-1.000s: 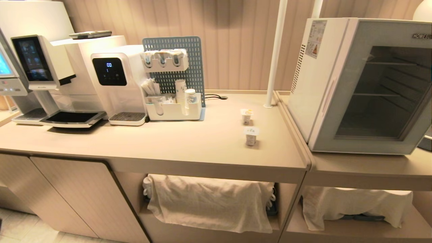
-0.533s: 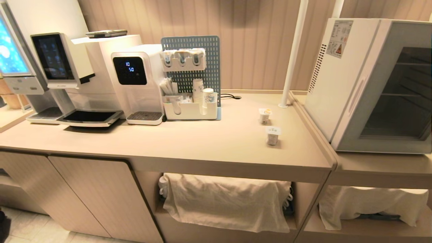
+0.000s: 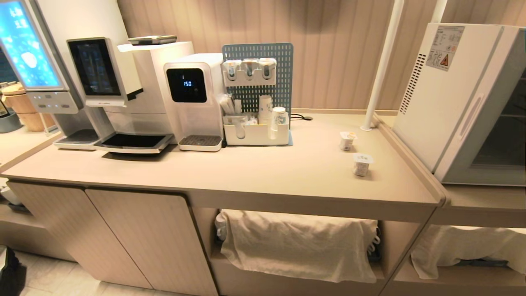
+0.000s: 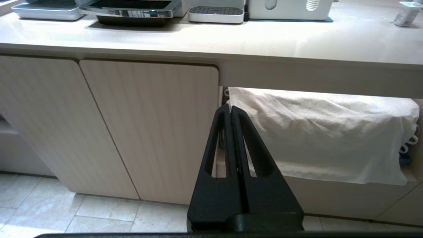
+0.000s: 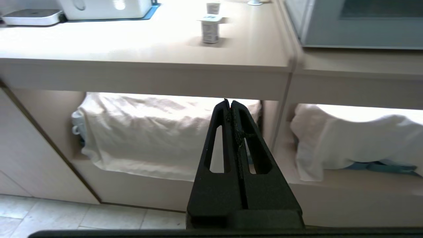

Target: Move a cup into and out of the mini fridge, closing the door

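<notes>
Pre-grasp: left gripper [image 4: 231, 110] and right gripper [image 5: 230, 105] both clamped empty below the counter [image 3: 246, 172]; next, open fridge [image 3: 444, 102] door [image 3: 491, 135], grab cup [image 3: 362, 163].

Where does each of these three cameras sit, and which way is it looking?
Head view: high on the robot, looking down at the counter, coffee machines and mini fridge; no arm shows.
Left wrist view: low, behind the shut left gripper, facing the cabinet doors.
Right wrist view: low, behind the shut right gripper, facing the shelf cloth, with the fridge door above.
Shared: all three show the nearer cup.
</notes>
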